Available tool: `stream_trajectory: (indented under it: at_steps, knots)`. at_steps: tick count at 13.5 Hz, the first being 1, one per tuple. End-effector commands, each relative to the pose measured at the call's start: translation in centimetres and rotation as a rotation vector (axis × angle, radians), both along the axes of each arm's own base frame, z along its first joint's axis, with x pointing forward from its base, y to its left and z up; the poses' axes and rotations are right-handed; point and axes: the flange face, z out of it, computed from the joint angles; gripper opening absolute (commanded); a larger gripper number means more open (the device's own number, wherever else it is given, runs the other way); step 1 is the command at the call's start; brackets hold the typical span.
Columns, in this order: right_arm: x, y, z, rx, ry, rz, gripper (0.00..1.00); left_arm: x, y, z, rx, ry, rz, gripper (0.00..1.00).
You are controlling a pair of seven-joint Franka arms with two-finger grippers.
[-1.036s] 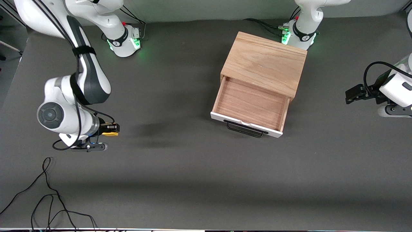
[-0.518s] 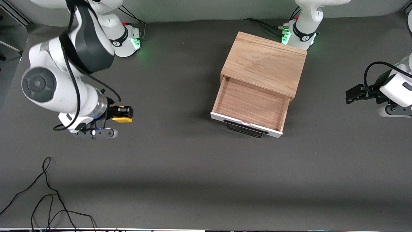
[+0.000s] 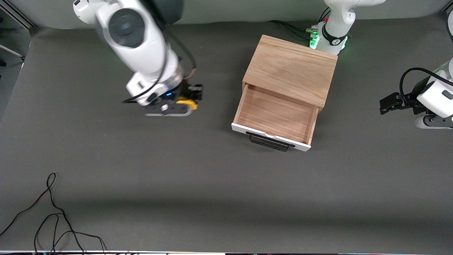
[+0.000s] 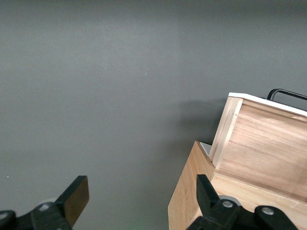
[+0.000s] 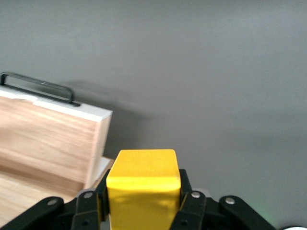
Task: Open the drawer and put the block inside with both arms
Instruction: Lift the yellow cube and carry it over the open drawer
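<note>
The block (image 5: 143, 184) is clamped between the fingers of the right gripper (image 3: 189, 101), which is held over bare table beside the pulled-out drawer (image 3: 274, 115) — wrist bent down, forearm slanting from its base. The left gripper (image 3: 389, 104) is kept waiting at its own end of the table — fingers spread wide, nothing between them.

My right gripper (image 3: 193, 101) grips the small yellow block (image 5: 143, 186) above bare table, beside the cabinet (image 3: 290, 69). The drawer (image 3: 274, 117) stands pulled open, its wood floor bare, white front and black handle (image 3: 269, 142) facing the front camera.
</note>
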Motion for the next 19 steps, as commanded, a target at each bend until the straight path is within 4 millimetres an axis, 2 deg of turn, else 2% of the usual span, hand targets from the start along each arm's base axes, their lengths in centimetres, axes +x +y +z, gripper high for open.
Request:
stream_trajectory:
  at_steps: [1,4,7,10,11,13,17,19]
  knots:
    - [-0.6,5.4,-1.1,0.006,-0.016,-0.068,0.0,0.0,0.0,0.3,0.011,-0.012,-0.018,1.0]
    - [-1.9,9.6,-4.2,0.005,-0.022,-0.061,0.0,0.0,0.0,0.3,0.011,-0.012,-0.018,1.0]
    - [-3.1,14.2,-7.3,0.056,-0.064,-0.142,0.0,0.1,0.3,0.2,0.011,-0.011,-0.014,1.0]
    - [-3.4,16.3,-11.3,0.06,-0.055,-0.129,0.0,0.0,0.2,0.3,0.011,-0.014,-0.015,1.0]
    - [-4.3,17.5,-12.9,0.049,-0.053,-0.111,0.0,0.0,0.2,0.3,0.011,-0.014,-0.015,1.0]
    - [-4.4,18.6,-15.3,0.051,-0.056,-0.126,0.0,0.0,0.1,0.3,0.011,-0.015,-0.017,1.0]
    - [-4.1,19.4,-17.7,0.069,-0.07,-0.147,0.0,0.0,0.2,0.3,0.011,-0.014,-0.015,1.0]
    - [-4.4,20.4,-19.5,0.078,-0.076,-0.162,0.0,0.0,0.2,0.3,0.011,-0.014,-0.014,1.0]
